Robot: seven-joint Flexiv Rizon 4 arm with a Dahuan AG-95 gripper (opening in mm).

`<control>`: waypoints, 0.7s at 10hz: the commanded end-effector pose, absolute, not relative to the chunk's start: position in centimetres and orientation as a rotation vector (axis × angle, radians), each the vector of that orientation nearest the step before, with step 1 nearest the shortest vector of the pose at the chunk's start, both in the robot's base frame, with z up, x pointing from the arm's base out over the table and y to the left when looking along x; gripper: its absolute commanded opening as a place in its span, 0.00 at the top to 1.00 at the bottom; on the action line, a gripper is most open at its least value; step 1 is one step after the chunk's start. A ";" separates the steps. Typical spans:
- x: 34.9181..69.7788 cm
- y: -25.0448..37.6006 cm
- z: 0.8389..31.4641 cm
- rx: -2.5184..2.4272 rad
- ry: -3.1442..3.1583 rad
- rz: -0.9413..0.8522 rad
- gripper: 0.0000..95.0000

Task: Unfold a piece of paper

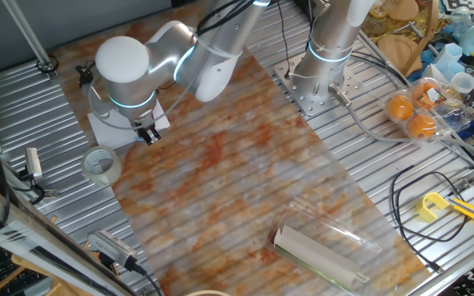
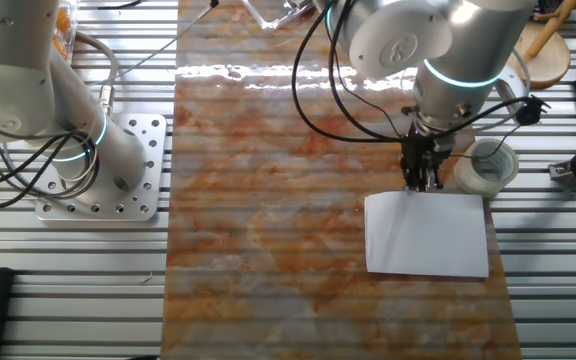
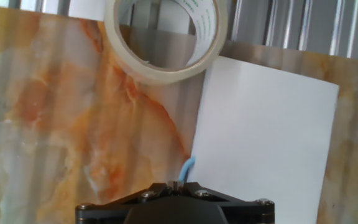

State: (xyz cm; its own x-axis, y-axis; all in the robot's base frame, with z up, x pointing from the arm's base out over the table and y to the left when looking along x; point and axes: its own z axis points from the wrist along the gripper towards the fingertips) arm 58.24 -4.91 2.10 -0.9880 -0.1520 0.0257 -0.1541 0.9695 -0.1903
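One piece of paper [image 2: 427,233] — folded, blue cord-like thing beside it; one tape roll [image 2: 486,166]; one gripper [image 2: 421,184] — jaws closed. No writing readable.

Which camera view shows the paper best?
The other fixed view: the whole paper lies in sight, with the gripper at its edge. The hand view shows most of it close up, with a blue cord-like thing at the gripper's fingertips. In one fixed view the arm hides most of it.

No legible text or labels.
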 end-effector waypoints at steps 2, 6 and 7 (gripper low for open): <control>58.3 -5.4 2.3 0.246 -3.117 0.304 1.00; 58.1 -6.3 3.1 0.298 -3.111 0.318 1.00; 58.0 -6.8 3.4 0.321 -3.106 0.329 1.00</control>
State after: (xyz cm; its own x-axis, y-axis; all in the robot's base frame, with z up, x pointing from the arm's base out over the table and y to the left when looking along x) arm 57.96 -6.85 3.44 -0.9788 -0.2030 0.0254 -0.2039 0.9571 -0.2058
